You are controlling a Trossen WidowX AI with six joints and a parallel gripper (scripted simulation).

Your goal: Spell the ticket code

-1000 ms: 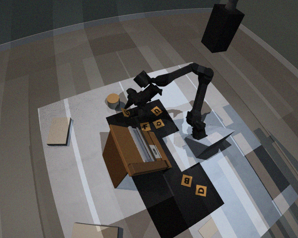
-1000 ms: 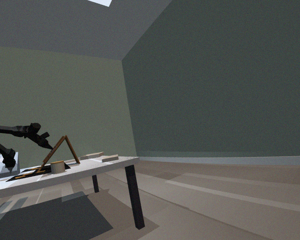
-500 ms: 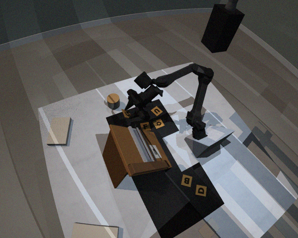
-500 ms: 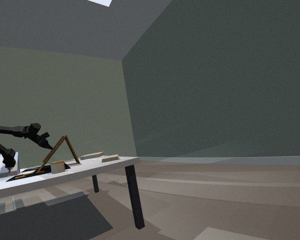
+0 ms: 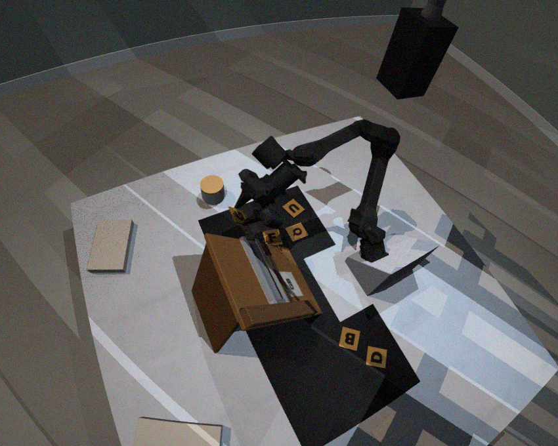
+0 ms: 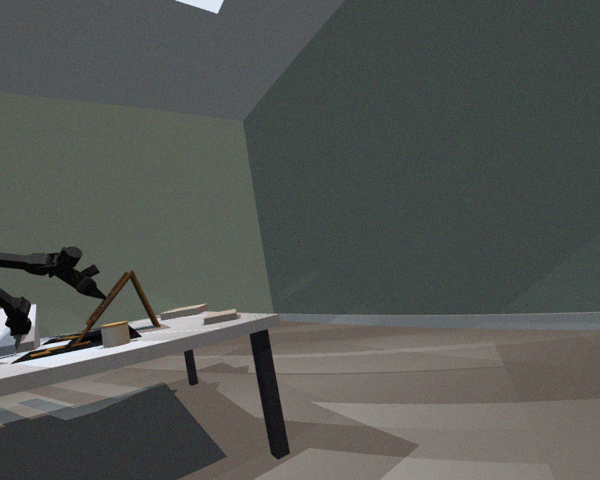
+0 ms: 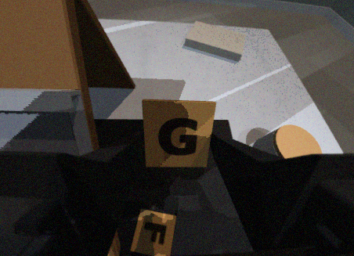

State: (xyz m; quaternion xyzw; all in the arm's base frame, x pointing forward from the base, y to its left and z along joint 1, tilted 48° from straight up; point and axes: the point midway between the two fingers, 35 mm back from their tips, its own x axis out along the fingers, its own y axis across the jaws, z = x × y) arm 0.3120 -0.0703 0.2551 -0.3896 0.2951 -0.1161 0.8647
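Note:
My gripper is shut on the G tile, whose letter is upright in the wrist view. It holds the tile above the black mat, beyond the upper-left end of the sloped wooden board. The pale rail on the board shows no tile in its visible part. The ticket below the rail bears small print, partly hard to read. The F tile, Q tile and U tile lie near that end. The B tile and D tile lie at the lower right.
A round canister with an orange top stands left of the gripper. A flat beige block lies at the far left; another block is at the bottom edge. A brown end block closes the board's lower end.

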